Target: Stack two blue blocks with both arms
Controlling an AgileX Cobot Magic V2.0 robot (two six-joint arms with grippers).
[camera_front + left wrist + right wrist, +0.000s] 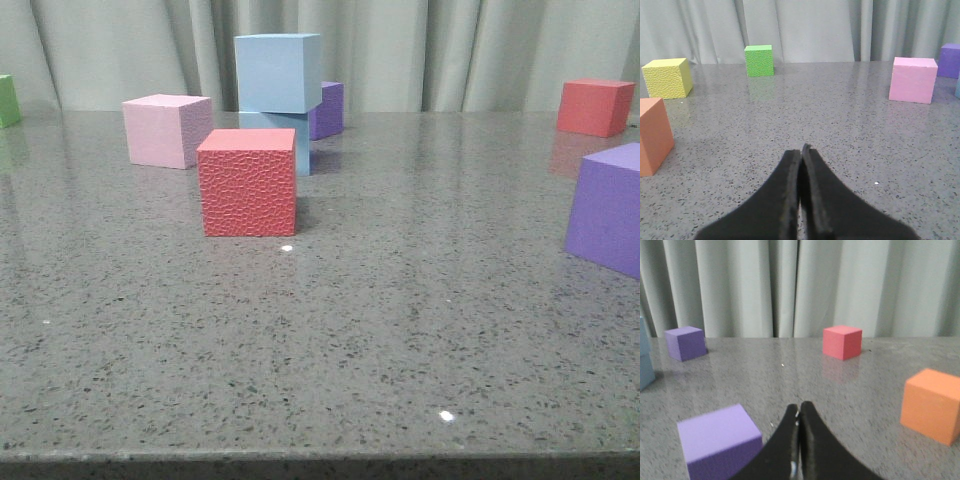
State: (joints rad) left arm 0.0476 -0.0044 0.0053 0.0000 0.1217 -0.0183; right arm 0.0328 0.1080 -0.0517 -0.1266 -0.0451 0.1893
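My left fingers (801, 150) were pressed together with nothing between them, hanging over bare grey desk (830, 120). My right fingers (799, 407) were likewise pressed tip to tip and empty, touching no cube.

The two blue blocks stood stacked toward the back of the desk: the upper blue block (278, 72) sat on the lower blue block (285, 135), turned a little askew from it. The red textured cube (248, 182) stood in front and hid part of the lower one, with the pink cube (166, 130) to the left and a purple cube (328, 108) just behind.

Only the front view showed the whole stack, and neither arm appeared in it. My left wrist view caught a yellow cube (667, 77), a green cube (759, 60) and an orange cube (654, 135). My right wrist view showed just the stack's edge (644, 360), a near purple cube (720, 442), a smooth red cube (842, 342) and another orange cube (931, 405).
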